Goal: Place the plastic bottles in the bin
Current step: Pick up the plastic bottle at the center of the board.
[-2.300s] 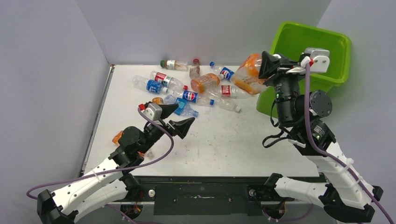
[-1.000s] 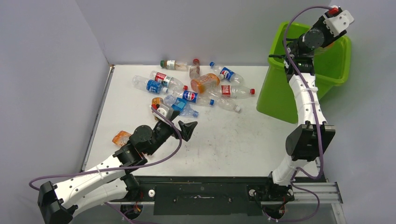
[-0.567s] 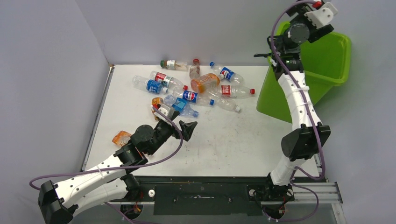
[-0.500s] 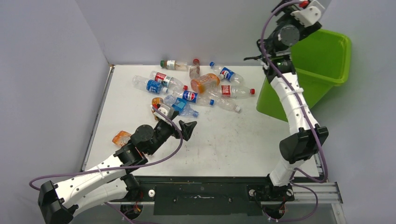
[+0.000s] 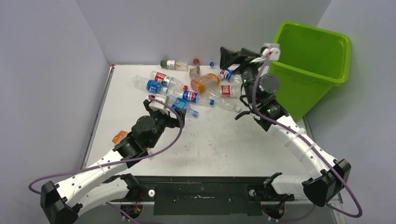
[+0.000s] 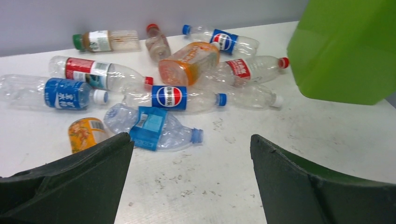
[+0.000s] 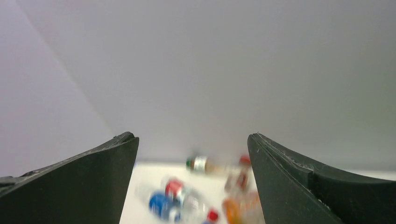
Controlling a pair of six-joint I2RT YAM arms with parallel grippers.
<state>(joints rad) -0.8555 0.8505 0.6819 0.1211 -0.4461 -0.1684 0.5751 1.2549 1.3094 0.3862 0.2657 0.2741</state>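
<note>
Gone from the right arm's grasp is the big orange bottle it carried toward the bin a couple of seconds ago, and that arm has swung back from over the rim to hang above the far side of the pile. Most of the plastic bottles [image 5: 189, 95] are not yet dealt with. Roughly a dozen lie on their sides in a loose heap at the far middle of the table [image 5: 219, 140], with one orange bottle [image 5: 119, 136] well apart at the near left, beside the left arm. The bin [image 5: 290, 92] stands on the table's far right corner; its visible inner walls show only green (the bottom is hidden, so its contents cannot be counted). By my reckoning the job is in its early part — one delivery probably just made, nearly everything left. The right gripper [image 7: 191, 138] has its fingers spread wide with nothing between them. The left gripper [image 6: 190, 138] is likewise spread and empty — pointing nearly level, well above the crushed bottle [image 6: 154, 127] with the blue label at the pile's near edge, not touching it.
</note>
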